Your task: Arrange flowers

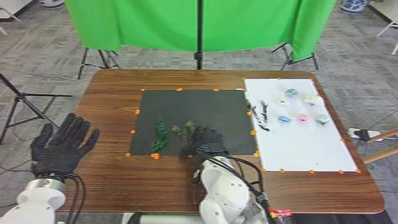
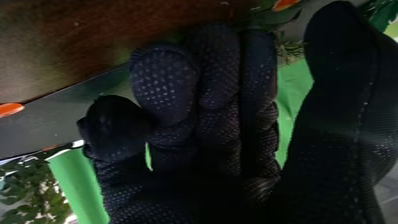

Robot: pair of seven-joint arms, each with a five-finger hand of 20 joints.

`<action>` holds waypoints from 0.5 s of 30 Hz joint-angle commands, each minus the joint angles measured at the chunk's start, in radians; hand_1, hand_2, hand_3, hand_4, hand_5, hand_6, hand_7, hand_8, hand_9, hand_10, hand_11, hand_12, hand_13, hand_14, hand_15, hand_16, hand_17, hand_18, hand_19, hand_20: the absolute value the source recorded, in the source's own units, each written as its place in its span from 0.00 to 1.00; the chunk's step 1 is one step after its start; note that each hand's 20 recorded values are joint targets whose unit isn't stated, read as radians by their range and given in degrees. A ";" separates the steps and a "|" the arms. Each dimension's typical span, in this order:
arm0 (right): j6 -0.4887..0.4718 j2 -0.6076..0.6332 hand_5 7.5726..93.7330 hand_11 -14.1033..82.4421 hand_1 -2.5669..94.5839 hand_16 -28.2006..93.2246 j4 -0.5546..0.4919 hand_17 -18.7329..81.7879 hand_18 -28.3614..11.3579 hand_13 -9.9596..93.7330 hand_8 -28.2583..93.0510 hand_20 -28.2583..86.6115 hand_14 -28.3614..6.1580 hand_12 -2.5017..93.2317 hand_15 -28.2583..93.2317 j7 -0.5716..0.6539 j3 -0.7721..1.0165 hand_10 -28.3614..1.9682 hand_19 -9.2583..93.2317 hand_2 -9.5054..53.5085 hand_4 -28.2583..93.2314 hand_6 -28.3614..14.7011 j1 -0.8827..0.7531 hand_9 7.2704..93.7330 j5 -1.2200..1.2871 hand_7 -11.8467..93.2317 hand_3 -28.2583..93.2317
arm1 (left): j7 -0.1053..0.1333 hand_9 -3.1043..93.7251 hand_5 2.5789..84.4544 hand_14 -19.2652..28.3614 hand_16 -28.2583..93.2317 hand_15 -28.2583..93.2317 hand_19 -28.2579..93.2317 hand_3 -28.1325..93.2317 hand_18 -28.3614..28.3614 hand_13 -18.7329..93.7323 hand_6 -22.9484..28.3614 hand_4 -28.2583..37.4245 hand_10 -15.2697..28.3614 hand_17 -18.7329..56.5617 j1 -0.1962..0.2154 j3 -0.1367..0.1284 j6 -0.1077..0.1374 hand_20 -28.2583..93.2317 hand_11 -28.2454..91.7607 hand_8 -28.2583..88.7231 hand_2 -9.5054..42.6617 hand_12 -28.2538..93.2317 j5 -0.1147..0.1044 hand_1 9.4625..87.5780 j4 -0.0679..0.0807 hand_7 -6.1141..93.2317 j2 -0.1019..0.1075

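Head view: left hand [image 1: 62, 150] above left side of brown counter [image 1: 111, 107], off the dark mat, wide, fingers straight and spread. Right hand [image 1: 206, 142] at the near part of dark mat [image 1: 200, 107], just beside the brownish-green sprig [image 1: 189, 131]; contact with it, cannot tell. Green leafy sprig [image 1: 160, 136] lies on the mat too, left of the brownish one, apart from it, running roughly near to far. White sheet [image 1: 298, 150] right of the mat, on the counter, flower heads in its far half: blue one [image 1: 291, 92] farthest, cream one [image 1: 282, 101] and whitish one [image 1: 311, 100] a bit nearer, then a row of blue flower [image 1: 284, 119], pink flower [image 1: 303, 118] and pale flower [image 1: 322, 119], left to right. Dark stems [image 1: 264, 114] lie along the sheet's left edge, left of the flowers. Orange markers [image 1: 253, 132] along edges of mat and sheet. Green cloth [image 1: 142, 25] hangs beyond the counter, black stands around it. Right wrist view: right hand [image 2: 218, 175] partly open, fingers close together, slightly bent, thumb apart from them; bit of greenery [image 2: 290, 48] seen between fingers and thumb, grip on it not tellable.
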 commanded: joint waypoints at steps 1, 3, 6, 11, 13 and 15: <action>0.025 0.022 0.64 0.39 0.91 0.60 0.026 0.60 0.00 0.83 0.36 0.64 0.50 0.55 0.69 0.040 -0.017 0.54 1.00 0.00 0.76 0.56 -0.037 0.90 0.028 0.76 0.00 | 0.012 0.48 0.57 0.77 0.19 0.67 0.60 0.87 0.83 0.46 0.62 0.00 0.72 0.19 0.018 -0.003 0.070 0.44 0.45 0.16 0.48 0.34 -0.038 0.22 -0.003 0.23 -0.004; 0.040 0.025 0.61 0.41 0.90 0.58 0.021 0.60 0.00 0.81 0.37 0.63 0.45 0.54 0.72 0.034 -0.021 0.51 1.00 0.00 0.72 0.54 -0.032 0.87 0.031 0.77 0.00 | 0.017 0.49 0.58 0.77 0.19 0.67 0.60 0.87 0.83 0.46 0.62 0.00 0.72 0.19 0.025 -0.004 0.065 0.44 0.45 0.16 0.48 0.34 -0.047 0.22 -0.006 0.23 -0.006; 0.038 0.027 0.58 0.48 0.87 0.52 0.012 0.59 0.00 0.79 0.37 0.63 0.41 0.48 0.75 0.039 -0.023 0.44 1.00 0.00 0.69 0.53 -0.028 0.83 0.045 0.78 0.00 | 0.015 0.49 0.58 0.77 0.19 0.67 0.61 0.87 0.83 0.46 0.62 0.00 0.72 0.19 0.017 0.002 0.063 0.44 0.45 0.16 0.48 0.34 -0.046 0.22 -0.004 0.24 -0.006; 0.081 0.046 0.55 0.59 0.80 0.51 -0.016 0.58 0.00 0.77 0.35 0.63 0.37 0.35 0.76 0.039 -0.031 0.33 1.00 0.00 0.69 0.48 -0.027 0.78 0.070 0.77 0.00 | 0.026 0.49 0.58 0.77 0.19 0.68 0.61 0.87 0.83 0.46 0.62 0.00 0.71 0.19 0.026 -0.005 0.071 0.44 0.46 0.16 0.48 0.34 -0.056 0.22 -0.012 0.24 -0.012; 0.099 0.061 0.53 0.61 0.76 0.51 -0.032 0.58 0.00 0.75 0.33 0.63 0.34 0.34 0.77 0.050 -0.034 0.28 1.00 0.00 0.75 0.43 -0.019 0.74 0.087 0.76 0.00 | 0.033 0.49 0.58 0.77 0.18 0.68 0.61 0.87 0.83 0.46 0.63 0.00 0.72 0.19 0.032 -0.008 0.070 0.44 0.46 0.16 0.48 0.34 -0.056 0.22 -0.015 0.24 -0.015; 0.135 0.078 0.51 0.64 0.47 0.50 -0.057 0.59 0.00 0.72 0.23 0.64 0.30 0.34 0.80 0.061 -0.029 0.23 1.00 0.00 0.25 0.38 -0.016 0.70 0.112 0.79 0.66 | 0.037 0.49 0.58 0.77 0.18 0.68 0.61 0.87 0.83 0.46 0.63 0.00 0.72 0.19 0.037 -0.010 0.064 0.44 0.46 0.16 0.48 0.34 -0.053 0.22 -0.022 0.24 -0.018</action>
